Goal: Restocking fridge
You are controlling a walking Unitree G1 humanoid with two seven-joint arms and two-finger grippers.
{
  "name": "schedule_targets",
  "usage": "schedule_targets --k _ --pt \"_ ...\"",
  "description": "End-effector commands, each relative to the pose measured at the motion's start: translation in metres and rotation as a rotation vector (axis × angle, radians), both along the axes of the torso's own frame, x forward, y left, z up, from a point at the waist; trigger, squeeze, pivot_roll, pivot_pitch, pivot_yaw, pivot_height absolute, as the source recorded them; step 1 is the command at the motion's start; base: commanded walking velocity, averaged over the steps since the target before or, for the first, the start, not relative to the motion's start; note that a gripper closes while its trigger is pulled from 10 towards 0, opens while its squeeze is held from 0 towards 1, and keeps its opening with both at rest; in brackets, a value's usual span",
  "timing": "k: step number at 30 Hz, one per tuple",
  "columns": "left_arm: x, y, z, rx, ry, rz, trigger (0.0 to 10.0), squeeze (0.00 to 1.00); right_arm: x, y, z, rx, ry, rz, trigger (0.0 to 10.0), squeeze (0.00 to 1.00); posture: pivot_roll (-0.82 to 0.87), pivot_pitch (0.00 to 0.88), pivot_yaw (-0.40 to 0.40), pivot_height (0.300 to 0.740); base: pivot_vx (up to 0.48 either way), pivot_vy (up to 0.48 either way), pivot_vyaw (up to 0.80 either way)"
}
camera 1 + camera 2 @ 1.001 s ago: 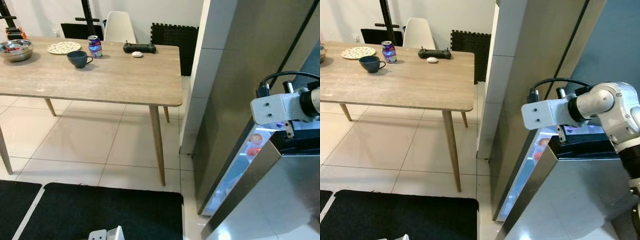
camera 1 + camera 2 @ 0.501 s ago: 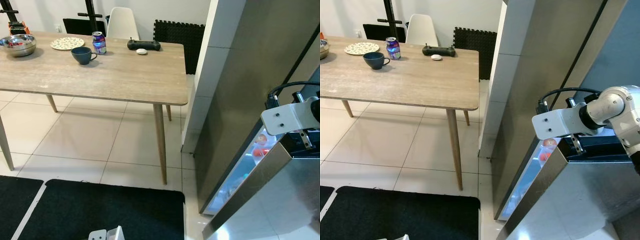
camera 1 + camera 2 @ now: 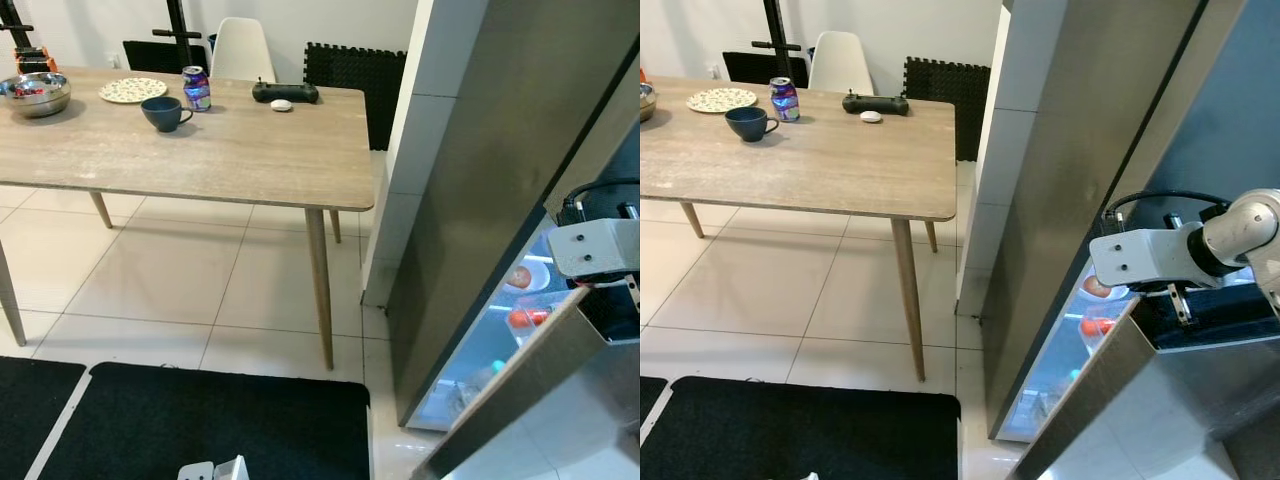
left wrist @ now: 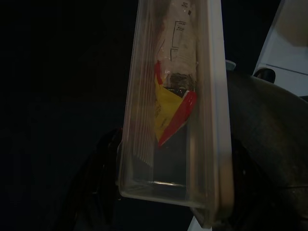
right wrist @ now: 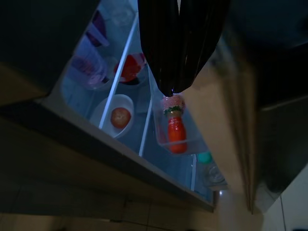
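The steel fridge (image 3: pixel 490 150) stands on the right with its door (image 3: pixel 1110 380) partly open and its inside lit. My right arm's wrist (image 3: pixel 1160 255) is at the door's top edge, the fingers reaching behind it. In the right wrist view my right gripper (image 5: pixel 169 89) looks shut, its fingers pressed together just inside the door. Below them a tomato on a white plate (image 5: pixel 120 117) and a red bottle (image 5: pixel 176 132) sit on shelves. My left gripper (image 4: pixel 173 168) is shut on a clear plastic container (image 4: pixel 175 96) holding a yellow and red packet.
A wooden table (image 3: pixel 230 150) stands to the left with a can (image 3: pixel 196 88), a blue mug (image 3: pixel 160 113), a metal bowl (image 3: pixel 36 94), a plate (image 3: pixel 132 90) and a black controller (image 3: pixel 279 92). Behind it is a white chair (image 3: pixel 238 50). A black mat (image 3: pixel 200 420) lies at my feet.
The fridge door has swung wider open. My right arm has moved down and to the right with it, and more of the lit shelves shows.
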State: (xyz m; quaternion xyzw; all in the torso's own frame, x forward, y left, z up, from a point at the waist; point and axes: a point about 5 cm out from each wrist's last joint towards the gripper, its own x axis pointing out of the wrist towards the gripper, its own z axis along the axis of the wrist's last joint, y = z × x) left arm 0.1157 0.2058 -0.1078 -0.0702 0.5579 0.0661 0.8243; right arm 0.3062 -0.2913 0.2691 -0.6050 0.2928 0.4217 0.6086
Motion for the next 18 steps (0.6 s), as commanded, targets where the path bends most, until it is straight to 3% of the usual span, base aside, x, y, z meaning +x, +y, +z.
schedule_targets --k 1,10,13,15,16,18 --pt "-0.002 -0.007 -0.002 -0.026 0.009 -0.005 10.0 0.0 -0.003 -0.006 0.003 0.008 0.0 -0.02 10.0 0.0 -0.1 0.0 -0.079 0.74 0.0 0.0 0.0" --pt "-0.002 -0.006 -0.002 -0.026 0.009 -0.005 10.0 0.0 -0.008 -0.016 0.002 -0.028 0.027 -0.054 10.0 0.0 -0.1 0.0 -0.079 0.74 0.0 0.0 0.0" --pt "-0.003 -0.006 -0.002 -0.026 0.01 -0.003 10.0 0.0 -0.016 -0.035 -0.001 -0.106 0.074 -0.113 10.0 0.0 -0.1 0.0 -0.08 0.74 0.0 0.0 0.0" --pt "-0.003 -0.006 -0.002 -0.026 0.01 -0.003 10.0 0.0 -0.016 -0.035 -0.001 -0.106 0.074 -0.113 10.0 0.0 -0.1 0.0 -0.08 0.74 0.0 0.0 0.0" --pt "-0.004 -0.006 -0.002 -0.024 0.014 -0.003 10.0 0.0 -0.028 -0.051 -0.003 -0.159 0.133 -0.165 10.0 0.0 -0.11 0.0 -0.084 0.74 0.0 0.0 0.0" --pt "-0.005 -0.005 -0.002 -0.024 0.015 -0.003 10.0 0.0 -0.031 -0.056 -0.004 -0.169 0.153 -0.178 10.0 0.0 -0.11 0.0 -0.084 0.74 0.0 0.0 0.0"
